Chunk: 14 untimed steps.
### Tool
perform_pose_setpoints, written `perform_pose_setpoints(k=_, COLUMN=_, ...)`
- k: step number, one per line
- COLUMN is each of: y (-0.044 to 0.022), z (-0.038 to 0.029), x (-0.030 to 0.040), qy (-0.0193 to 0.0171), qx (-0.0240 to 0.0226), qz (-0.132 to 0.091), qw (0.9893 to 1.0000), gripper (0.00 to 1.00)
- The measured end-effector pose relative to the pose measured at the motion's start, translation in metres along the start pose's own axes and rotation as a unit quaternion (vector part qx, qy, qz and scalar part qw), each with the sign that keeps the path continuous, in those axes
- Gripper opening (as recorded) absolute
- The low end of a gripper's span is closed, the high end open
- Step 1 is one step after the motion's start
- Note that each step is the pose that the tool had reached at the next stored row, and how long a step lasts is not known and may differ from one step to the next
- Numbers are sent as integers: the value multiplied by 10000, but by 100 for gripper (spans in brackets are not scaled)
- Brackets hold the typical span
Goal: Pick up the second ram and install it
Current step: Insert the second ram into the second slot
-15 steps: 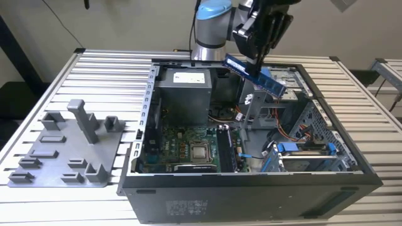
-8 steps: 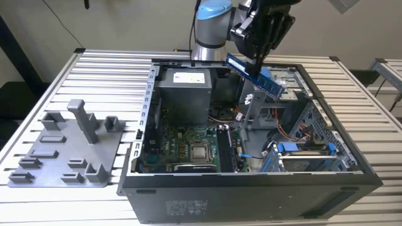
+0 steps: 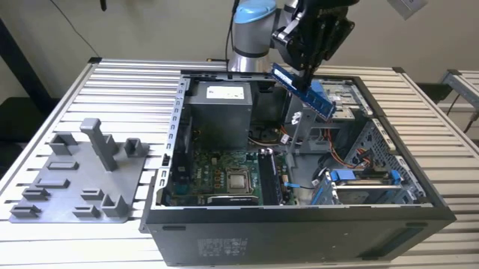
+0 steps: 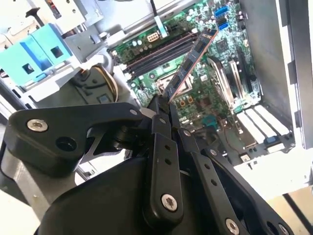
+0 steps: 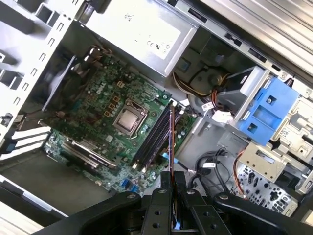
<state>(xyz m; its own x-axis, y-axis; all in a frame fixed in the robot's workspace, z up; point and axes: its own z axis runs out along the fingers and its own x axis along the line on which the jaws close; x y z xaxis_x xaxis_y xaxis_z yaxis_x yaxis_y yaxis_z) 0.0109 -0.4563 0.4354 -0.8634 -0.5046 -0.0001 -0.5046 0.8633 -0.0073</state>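
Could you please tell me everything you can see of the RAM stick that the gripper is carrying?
The second ram is a slim, long rectangular circuit board, dark with a row of chips, bluish in the exterior view. The gripper is shut on it, and it juts out past the fingertips, tilted, its lower end toward the exterior view's right. It hangs above the open computer case, over the motherboard and its memory slots, touching only the gripper. It is not yet seated.

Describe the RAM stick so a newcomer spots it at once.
Find the open case on the slatted table. Above it, the black claw grips the RAM stick, a slim board tilted in mid-air. The blue clips are chunkier and fixed inside the case.
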Motion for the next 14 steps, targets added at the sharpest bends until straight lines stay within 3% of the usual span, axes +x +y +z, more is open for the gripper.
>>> perform_pose_setpoints(k=7, y=-1, z=5, x=0, qy=3, qx=0, qz=387, qw=9992, gripper=14)
perform_pose_setpoints(k=14, y=-1, z=10, x=0, qy=5, qx=0, qz=755, qw=9971, gripper=14)
